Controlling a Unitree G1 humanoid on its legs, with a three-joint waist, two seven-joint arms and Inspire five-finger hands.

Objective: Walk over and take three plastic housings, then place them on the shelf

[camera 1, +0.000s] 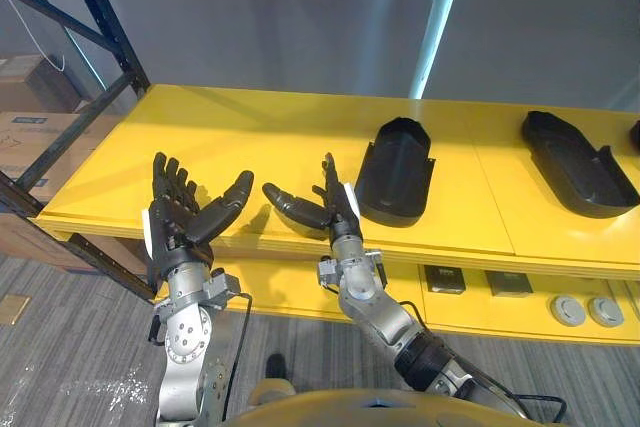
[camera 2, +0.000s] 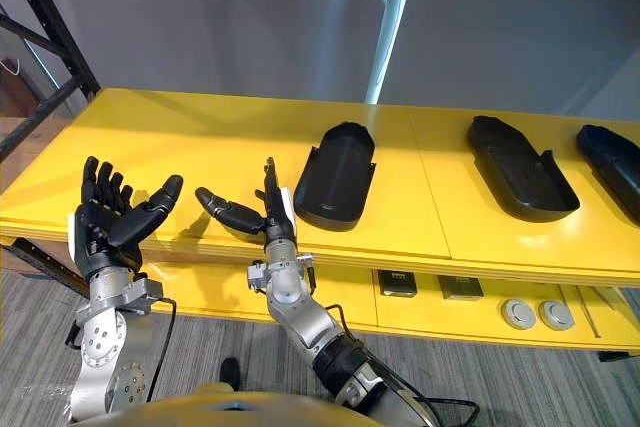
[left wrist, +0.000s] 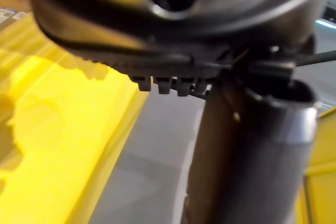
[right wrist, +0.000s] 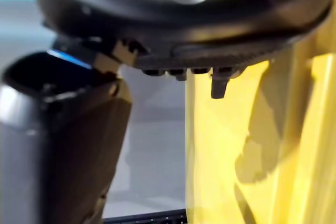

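The wide yellow shelf [camera 1: 250, 137] carries three black plastic housings lying apart in a row: the nearest housing [camera 2: 335, 179] and two others [camera 2: 520, 179] [camera 2: 612, 169] further right. The left hand [camera 1: 175, 222] and right hand [camera 1: 335, 209] are raised at the shelf's front edge, fingers straight and spread, holding nothing. The right hand is near the nearest housing, not touching it.

The left hand [camera 1: 177, 223] and right hand [camera 1: 341, 213] are raised, palms seemingly facing each other, fingers [camera 1: 172, 182] straight.

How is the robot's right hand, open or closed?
Open. The right hand has straight fingers and a spread thumb, and it holds nothing, by the yellow shelf front edge.
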